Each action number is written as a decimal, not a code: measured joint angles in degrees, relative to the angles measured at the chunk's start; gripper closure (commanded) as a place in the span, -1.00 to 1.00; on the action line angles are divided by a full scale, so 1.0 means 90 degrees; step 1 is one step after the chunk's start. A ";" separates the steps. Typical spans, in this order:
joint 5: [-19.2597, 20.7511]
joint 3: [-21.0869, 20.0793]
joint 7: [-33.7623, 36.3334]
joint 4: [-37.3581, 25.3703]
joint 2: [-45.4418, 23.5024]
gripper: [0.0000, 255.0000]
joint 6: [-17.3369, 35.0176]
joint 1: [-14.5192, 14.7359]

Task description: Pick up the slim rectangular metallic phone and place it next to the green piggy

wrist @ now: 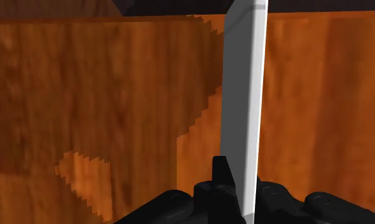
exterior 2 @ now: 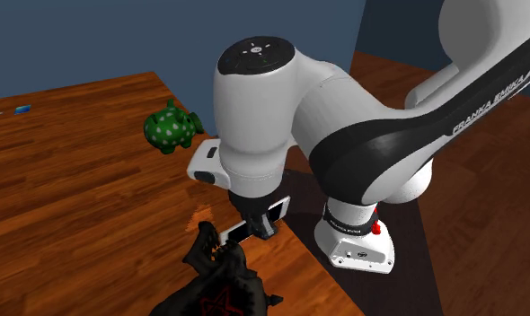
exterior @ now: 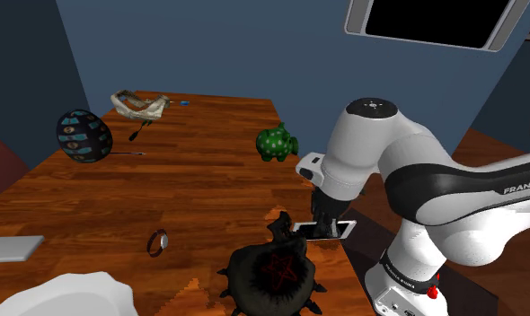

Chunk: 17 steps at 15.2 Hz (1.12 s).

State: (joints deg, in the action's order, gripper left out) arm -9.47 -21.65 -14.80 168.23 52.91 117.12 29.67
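So the all-black two-finger gripper (exterior: 323, 224) is clamped on the slim rectangular silver phone (exterior: 338, 230), pinching it around its middle so both ends stick out either side. The phone sits roughly level and low over the brown wooden table (exterior: 191, 179), right by the table edge nearest the robot's stand. In the second exterior view the gripper (exterior 2: 259, 223) comes straight down onto the phone (exterior 2: 278, 208), and there's a dark shadow on the wood under it. Can't say for sure whether the phone touches the table. In the wrist view the phone (wrist: 243, 95) shows as a long grey slab with a bright thin edge, running away from the gripper (wrist: 236, 191), with one black finger (wrist: 220, 173) pressed flat against its face and its jagged shadow lying off to one side on the wood (wrist: 116, 95). The green piggy bank with pale spots (exterior: 277, 143) stands upright further up the table, well apart from the phone, and it's easy to spot in the second exterior view (exterior 2: 172, 128) too. Just beside the phone's other end is a black spiky lump with a red mark (exterior: 272, 274).
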 measured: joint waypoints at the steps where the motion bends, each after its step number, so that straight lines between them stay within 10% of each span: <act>1: 0.0029 0.0041 -0.0026 -0.0060 0.0059 1.00 -0.0115 -0.0014; 17: 0.0342 0.0405 -0.0186 -0.1294 0.0369 1.00 -0.1626 -0.0173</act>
State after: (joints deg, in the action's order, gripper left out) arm -6.39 -18.01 -16.47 156.59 56.22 102.48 28.12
